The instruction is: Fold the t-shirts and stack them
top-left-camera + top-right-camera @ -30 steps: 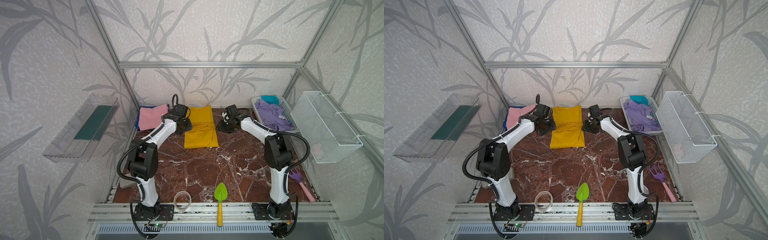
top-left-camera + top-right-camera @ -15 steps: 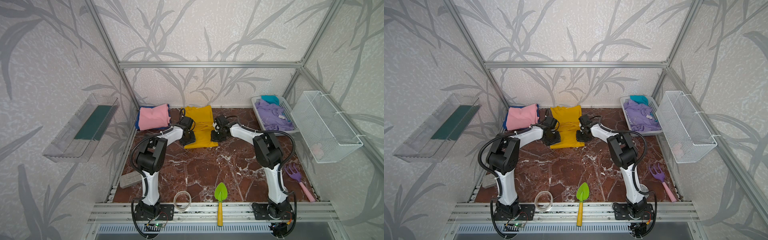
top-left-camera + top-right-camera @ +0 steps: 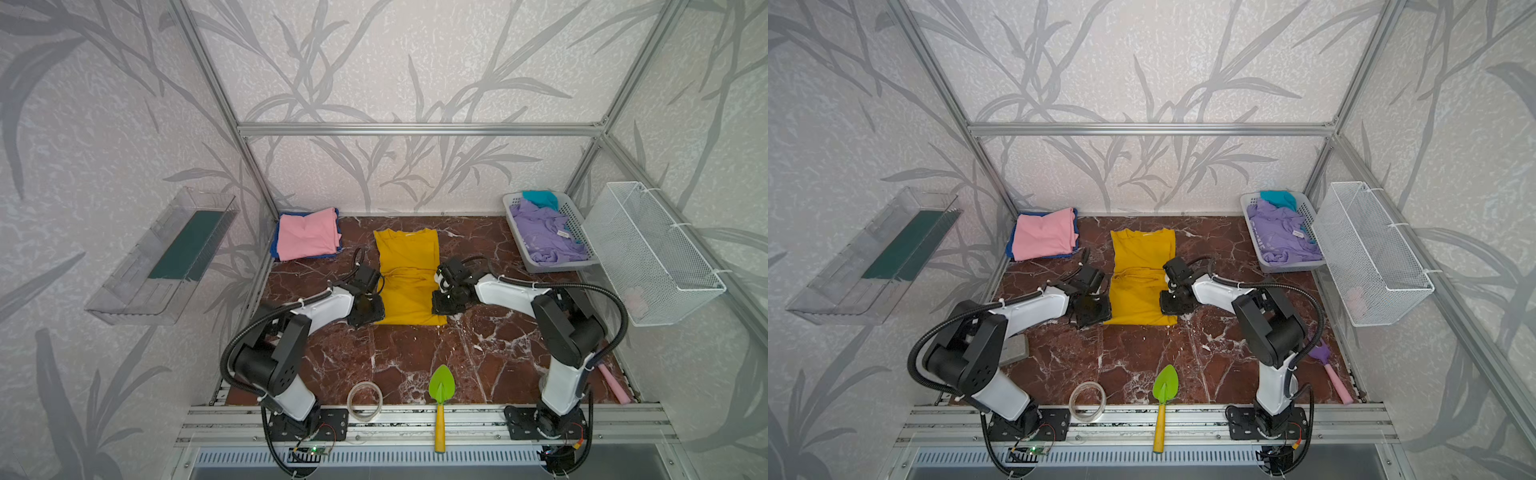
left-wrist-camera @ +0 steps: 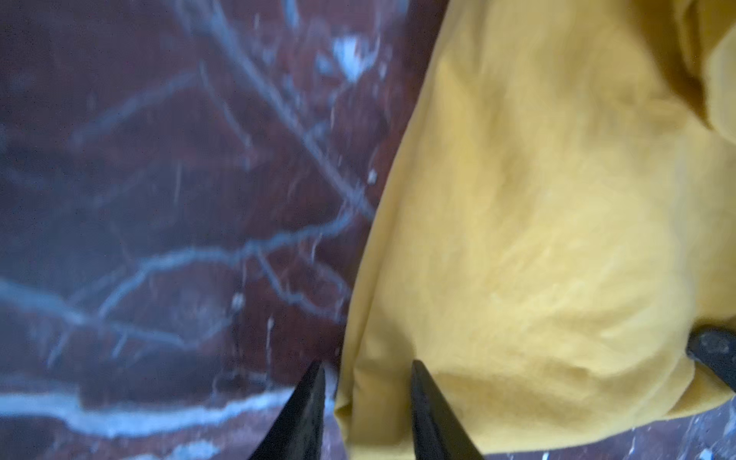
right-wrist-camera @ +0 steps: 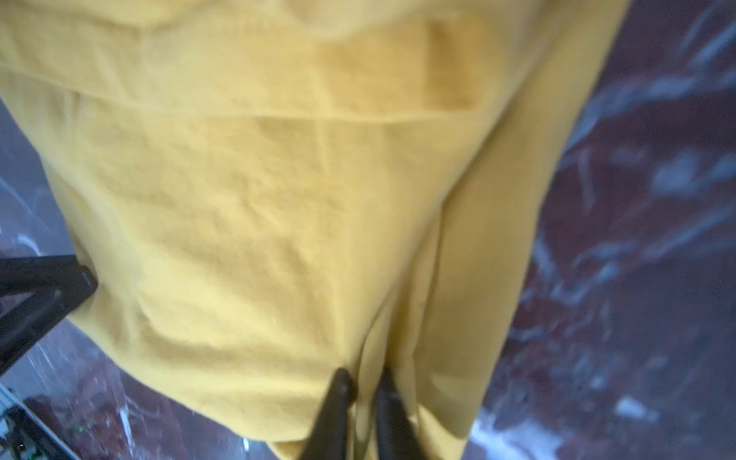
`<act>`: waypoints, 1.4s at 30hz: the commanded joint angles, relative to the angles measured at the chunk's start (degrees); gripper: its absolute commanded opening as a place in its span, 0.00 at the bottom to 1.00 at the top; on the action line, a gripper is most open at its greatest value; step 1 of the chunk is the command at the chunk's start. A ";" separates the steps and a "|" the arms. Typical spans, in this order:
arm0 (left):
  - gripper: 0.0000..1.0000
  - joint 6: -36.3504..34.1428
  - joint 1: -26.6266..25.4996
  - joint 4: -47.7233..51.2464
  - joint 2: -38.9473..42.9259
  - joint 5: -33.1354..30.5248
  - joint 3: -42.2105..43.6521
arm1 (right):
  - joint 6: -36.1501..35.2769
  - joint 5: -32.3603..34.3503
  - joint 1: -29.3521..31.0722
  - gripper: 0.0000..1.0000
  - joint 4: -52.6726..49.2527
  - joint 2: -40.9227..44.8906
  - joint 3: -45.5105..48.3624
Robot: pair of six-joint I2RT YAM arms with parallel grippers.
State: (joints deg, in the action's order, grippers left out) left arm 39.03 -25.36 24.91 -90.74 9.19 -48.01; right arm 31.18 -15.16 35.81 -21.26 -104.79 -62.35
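mustard cotton tee point(image 3: 409, 257) — soft creased rectangle — on veined marble point(image 3: 415, 357)

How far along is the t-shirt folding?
Done: pink t-shirt folded on the blue t-shirt, back left. In hand: yellow t-shirt folded narrow, left gripper and right gripper at its near corners. Remaining: lavender t-shirt and teal t-shirt, crumpled in the basket.

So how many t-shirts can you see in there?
5: yellow one flat mid-table; pink one stacked on blue one, back left; lavender one and teal one in the basket. More may be hidden.
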 commanded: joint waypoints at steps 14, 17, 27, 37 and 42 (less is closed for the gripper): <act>0.27 0.03 -3.82 7.17 2.64 0.19 -13.68 | 1.73 0.73 -0.05 0.00 -3.13 10.37 -1.56; 0.21 -0.13 -5.10 5.54 -3.01 1.36 -15.67 | 2.52 -1.28 0.64 0.00 -0.98 6.58 -2.38; 0.21 -4.36 -4.68 9.00 -22.24 0.86 -33.80 | 1.69 -4.85 -3.65 0.00 2.71 -8.47 -12.38; 0.23 -7.23 3.83 21.33 -39.95 -0.07 -70.27 | 1.97 -10.09 -14.39 0.08 -3.54 -21.68 -39.17; 0.24 -8.69 2.61 21.62 -34.33 -0.61 -67.53 | -0.67 -7.83 -14.46 0.08 -3.66 -14.15 -33.69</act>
State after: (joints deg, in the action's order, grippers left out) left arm 32.47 -20.25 41.89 -129.36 9.32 -117.71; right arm 32.42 -23.20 19.99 -21.34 -124.03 -99.46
